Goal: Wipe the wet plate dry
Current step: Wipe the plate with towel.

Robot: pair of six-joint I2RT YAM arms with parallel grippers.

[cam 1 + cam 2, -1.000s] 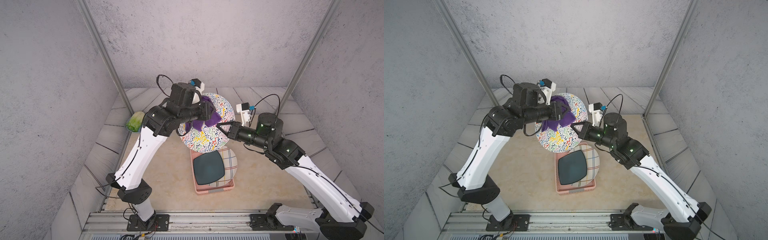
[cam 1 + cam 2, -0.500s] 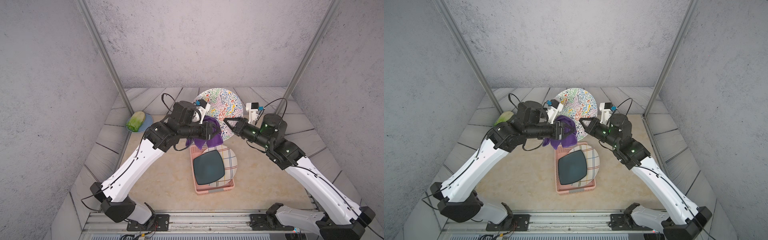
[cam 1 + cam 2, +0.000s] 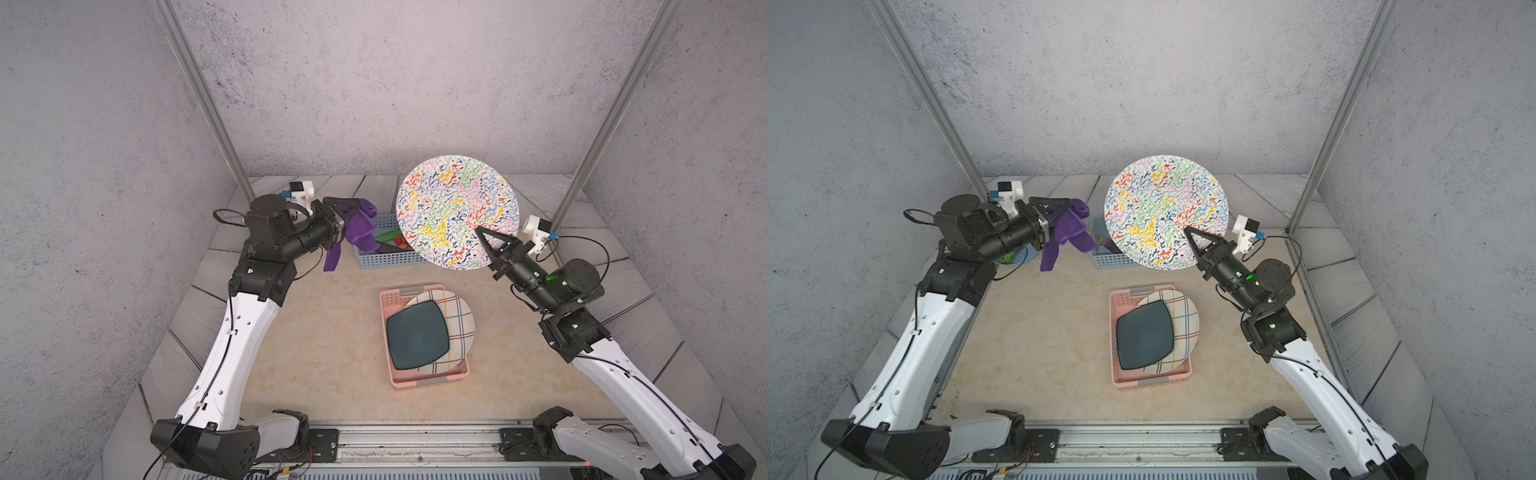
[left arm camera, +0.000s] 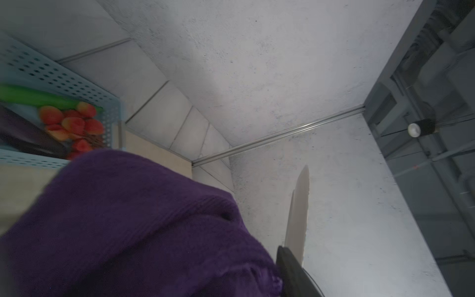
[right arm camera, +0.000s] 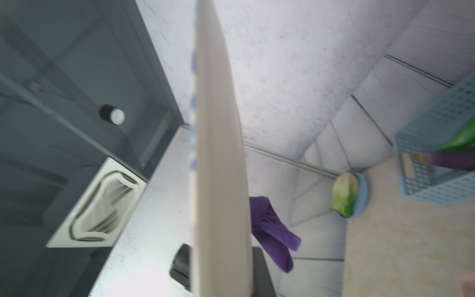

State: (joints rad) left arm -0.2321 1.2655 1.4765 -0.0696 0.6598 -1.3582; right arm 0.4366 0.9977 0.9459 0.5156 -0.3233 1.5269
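Plate [image 3: 457, 212], round with bright squiggles, hangs in the air above and behind the pink basket [image 3: 386, 296]. It is tipped up on edge, with its patterned face toward both top views. The right pincer [image 3: 482, 236] is clamped narrow on its lower rim. The left pincer [image 3: 348, 206], raised behind the pink basket on the left arm's side, is closed on a purple cloth [image 3: 357, 228] whose tail hangs loose. Cloth and plate are apart.

Likely risks: one thin pinch on a wet rim is the only hold. A firm push from the cloth could twist the plate or slide it free. It would then drop onto the crockery in the pink basket or onto the desk [image 3: 332, 332]. The loose tail could also snag the blue basket [image 3: 390, 259].

The pink basket holds a checked plate [image 3: 461, 328] with a dark square plate [image 3: 417, 334] on top. The blue basket, just behind the pink basket, holds a cucumber [image 4: 33, 99], an aubergine [image 4: 28, 136] and small red fruits [image 4: 72, 123]. A blue bowl [image 5: 363, 190], farther out on the left arm's side, holds a green leafy head [image 5: 344, 195].
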